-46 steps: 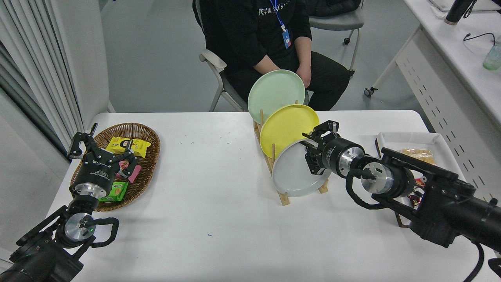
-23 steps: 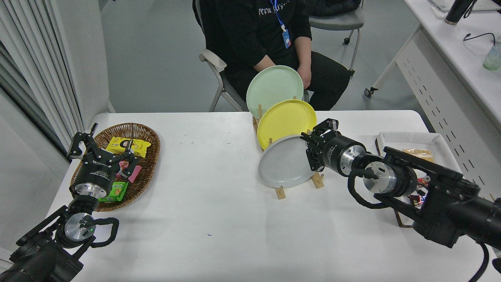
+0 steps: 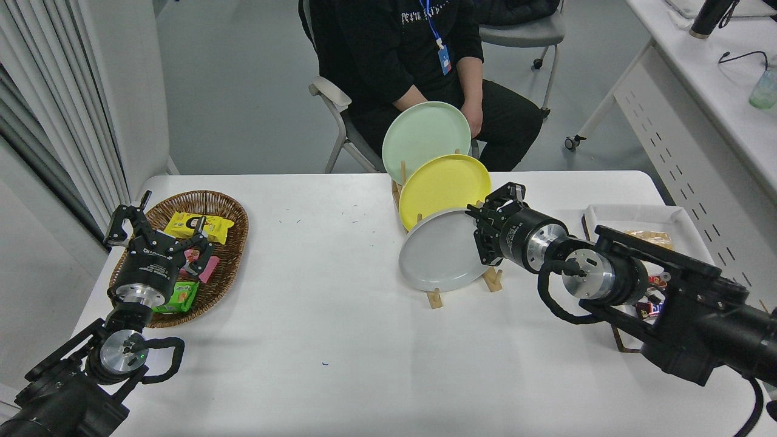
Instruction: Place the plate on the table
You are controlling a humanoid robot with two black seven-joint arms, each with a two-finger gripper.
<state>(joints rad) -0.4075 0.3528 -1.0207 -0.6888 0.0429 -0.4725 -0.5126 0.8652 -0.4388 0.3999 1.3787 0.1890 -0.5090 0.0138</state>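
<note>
The light-grey plate (image 3: 438, 250) is tilted at the front end of the wooden rack (image 3: 434, 296), its face turned toward the camera. My right gripper (image 3: 478, 229) is shut on the plate's right rim, its arm coming in from the lower right. Behind it the yellow plate (image 3: 445, 188) and the pale green plate (image 3: 427, 138) stand upright in the rack. The white table (image 3: 340, 352) spreads below. My left gripper (image 3: 159, 226) is parked open at the lower left, over the basket.
A wicker basket (image 3: 226, 206) with snack packets sits at the table's left. A white tray (image 3: 634, 213) with food lies at the right, partly behind my right arm. A person in black sits on a chair beyond the far edge.
The right gripper shifted the grey plate a little to the left at the front of the rack; the rack with the other plates shifted back. In the last half second, almost no motion.
</note>
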